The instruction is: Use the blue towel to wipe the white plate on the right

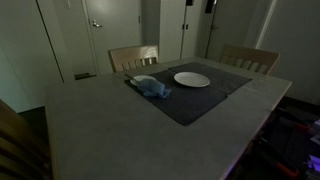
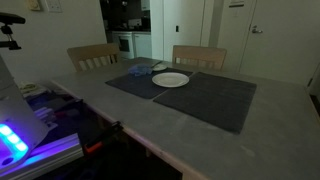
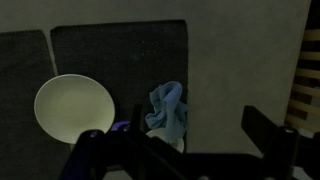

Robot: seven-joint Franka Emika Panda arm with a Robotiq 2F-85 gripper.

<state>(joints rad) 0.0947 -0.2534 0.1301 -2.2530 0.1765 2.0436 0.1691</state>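
**A:** What sits at the left of the wrist view?

**B:** A strip of a second dark mat point(image 3: 20, 70) runs down the left edge. Next comes the white plate point(image 3: 74, 108) at lower left, resting on the larger dark placemat point(image 3: 120, 55).

**A:** And the blue towel?

**B:** The blue towel point(image 3: 168, 112) lies bunched just right of the plate with a narrow gap between them. It is low in the middle of the frame, near the placemat's right edge.

**A:** How does the gripper stand?

**B:** The gripper point(image 3: 178, 142) comes in along the bottom edge with its two dark fingers spread wide, pinching nothing. One finger is at lower left beside the plate and the other at lower right. The towel shows in the gap between them. The fingers are high above it.

**A:** Anything further right?

**B:** Bare grey surface point(image 3: 240, 60), then the slats of a wooden chair point(image 3: 308, 60) at the right edge.

**A:** And from outside?

**B:** In an exterior view the lower left of the surface point(image 1: 90, 130) is broad and bare. Towel point(image 1: 152, 87) and plate point(image 1: 192, 79) lie in the upper middle, towel to the left. Two chairs point(image 1: 133, 57) point(image 1: 250, 58) are pushed in at the far edge. In an exterior view blue-lit equipment point(image 2: 12, 140) fills the lower left corner, off the surface's near edge.
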